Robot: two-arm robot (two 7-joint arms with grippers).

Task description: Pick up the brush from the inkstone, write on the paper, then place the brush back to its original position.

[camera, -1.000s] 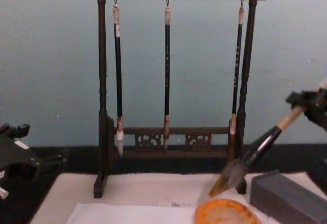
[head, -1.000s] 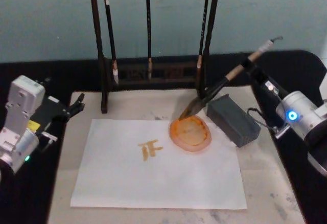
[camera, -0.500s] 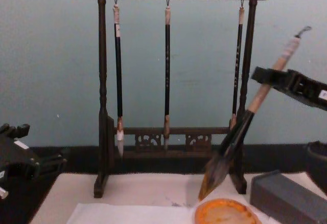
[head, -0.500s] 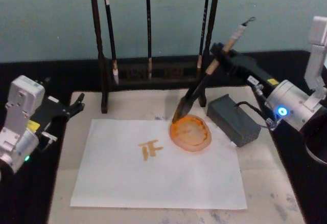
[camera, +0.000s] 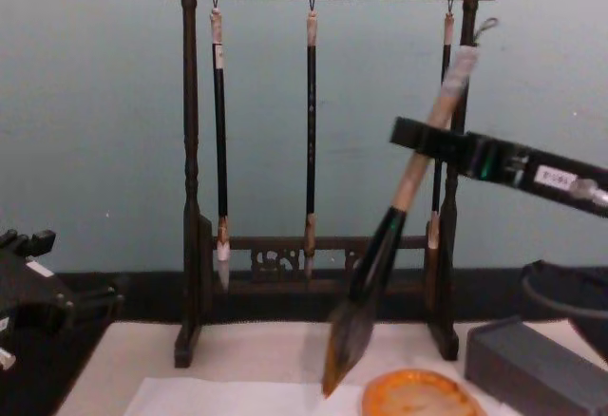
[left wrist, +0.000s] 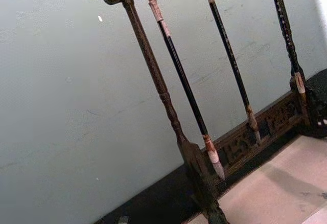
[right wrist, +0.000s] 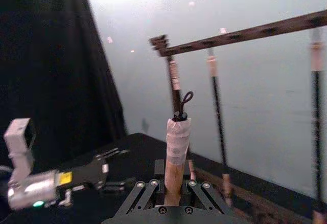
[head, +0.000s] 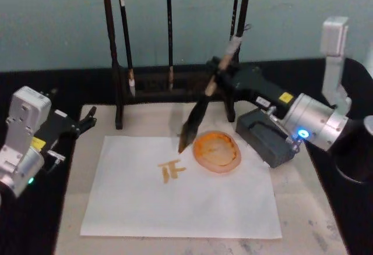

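Right gripper (head: 223,79): pinching the brush (head: 201,106) at its tan handle, jaws pressing on it.
Brush: hanging tilted, tip over the paper (head: 175,202) just beside the inkstone (head: 217,150); contact unclear.
Handling: likely feeling light, stiff-shafted and soft-tipped, so gripping high on the handle.
Left gripper (head: 87,119): idling at the desk's (head: 52,83) left edge.

Brush (head: 198,110) — leftward, steeper, tip over paper (head: 175,202)
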